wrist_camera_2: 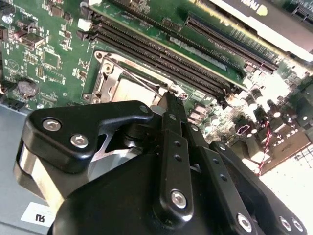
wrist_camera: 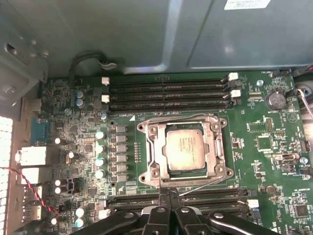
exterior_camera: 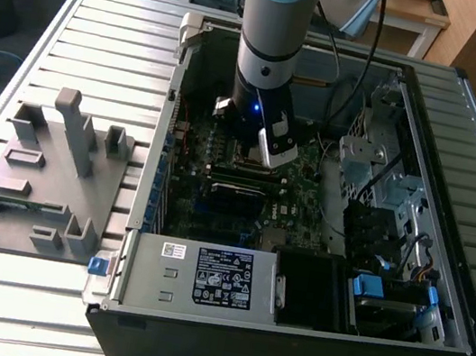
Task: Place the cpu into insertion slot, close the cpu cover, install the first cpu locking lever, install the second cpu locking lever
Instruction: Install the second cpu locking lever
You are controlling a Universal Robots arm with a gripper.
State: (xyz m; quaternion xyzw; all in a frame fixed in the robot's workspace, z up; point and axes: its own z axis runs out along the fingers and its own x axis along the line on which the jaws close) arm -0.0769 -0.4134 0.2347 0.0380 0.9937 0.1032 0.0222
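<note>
we see the gripper [wrist_camera: 168, 196] with fingertips pressed together, holding nothing, at the edge of the insertion slot [wrist_camera: 146, 152]. the cpu [wrist_camera: 185, 149] lies seated inside it, under the closed cpu cover [wrist_camera: 218, 149]. a white label [exterior_camera: 225, 278] sits on the computer case [exterior_camera: 282, 350]; its print is unreadable.

NVIDIA lettering legible — the power supply label [exterior_camera: 226, 278] carries only unreadable print.

The arm [exterior_camera: 269, 46] reaches down — into the open computer case [exterior_camera: 285, 332].
</note>
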